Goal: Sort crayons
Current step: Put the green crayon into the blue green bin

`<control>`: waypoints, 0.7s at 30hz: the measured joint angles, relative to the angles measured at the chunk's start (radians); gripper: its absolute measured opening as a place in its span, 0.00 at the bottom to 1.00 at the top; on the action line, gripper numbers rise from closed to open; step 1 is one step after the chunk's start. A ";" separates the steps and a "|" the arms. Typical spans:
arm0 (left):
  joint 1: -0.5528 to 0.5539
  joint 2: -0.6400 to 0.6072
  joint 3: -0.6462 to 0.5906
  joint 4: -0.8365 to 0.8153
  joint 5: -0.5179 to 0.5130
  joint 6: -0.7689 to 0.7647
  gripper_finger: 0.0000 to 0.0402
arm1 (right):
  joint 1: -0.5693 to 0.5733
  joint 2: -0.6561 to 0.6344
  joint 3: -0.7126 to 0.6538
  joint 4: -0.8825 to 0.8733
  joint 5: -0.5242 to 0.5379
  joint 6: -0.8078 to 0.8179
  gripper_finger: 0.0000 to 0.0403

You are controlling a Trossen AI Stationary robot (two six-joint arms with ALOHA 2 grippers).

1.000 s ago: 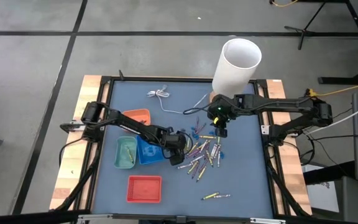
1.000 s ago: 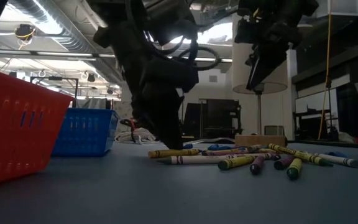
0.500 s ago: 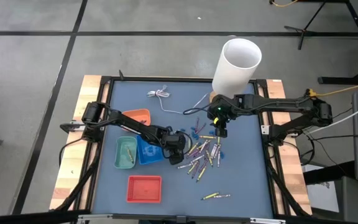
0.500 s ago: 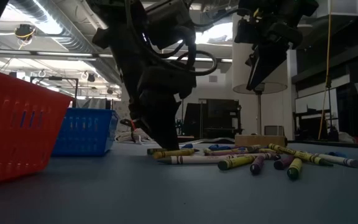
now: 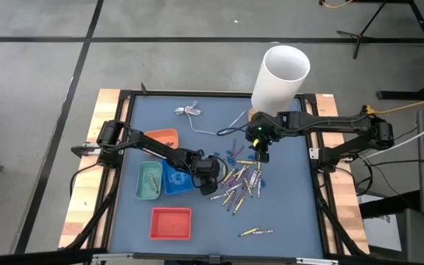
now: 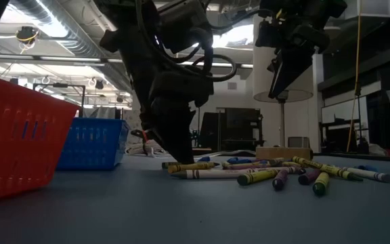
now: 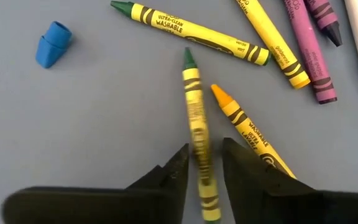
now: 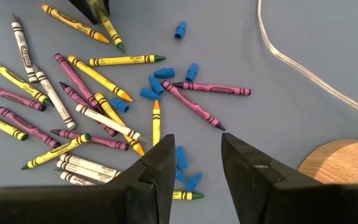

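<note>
Several crayons (image 5: 240, 182), mostly yellow, purple and whitish, lie loose on the blue-grey table, also in the low view (image 6: 269, 173) and right wrist view (image 8: 73, 118). My left gripper (image 5: 212, 171) is low at the pile's left edge, closing on a yellow crayon with a green tip (image 7: 194, 112). It also shows in the low view (image 6: 180, 157). My right gripper (image 5: 262, 154) hangs open and empty above the pile's far right part (image 8: 194, 165). Two more crayons (image 5: 256, 232) lie apart near the front. My left gripper is closing on the green-tipped yellow crayon between its two fingers (image 7: 174, 174) on the lower half of its shaft (image 7: 199, 163), toward the blunt end. The fingers come from above and lie along the crayon. The green tip (image 7: 188, 57) sticks out ahead of them, just above the table.
Orange (image 5: 162, 138), teal (image 5: 149, 180), blue (image 5: 174, 179) and red (image 5: 171, 223) trays stand at the left. A tall white cylinder (image 5: 282, 77) stands at the far right, a thin white cable (image 5: 197, 118) lies at the back, and blue bits (image 8: 166, 78) lie scattered.
My left gripper has shifted a little at the pile's left edge, staying low by the table. My right gripper has kept still.
</note>
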 joint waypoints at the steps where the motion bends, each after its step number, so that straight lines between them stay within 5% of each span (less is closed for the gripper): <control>1: 0.000 0.000 0.000 -0.001 -0.005 0.000 0.16 | 0.000 0.000 0.000 0.000 0.000 0.000 0.32; 10: 0.023 -0.002 0.000 -0.002 0.032 0.001 0.02 | 0.000 0.000 0.000 0.000 0.000 0.000 0.32; 21: 0.043 -0.005 0.003 -0.003 0.066 0.002 0.01 | 0.000 0.000 0.000 0.000 0.000 0.000 0.32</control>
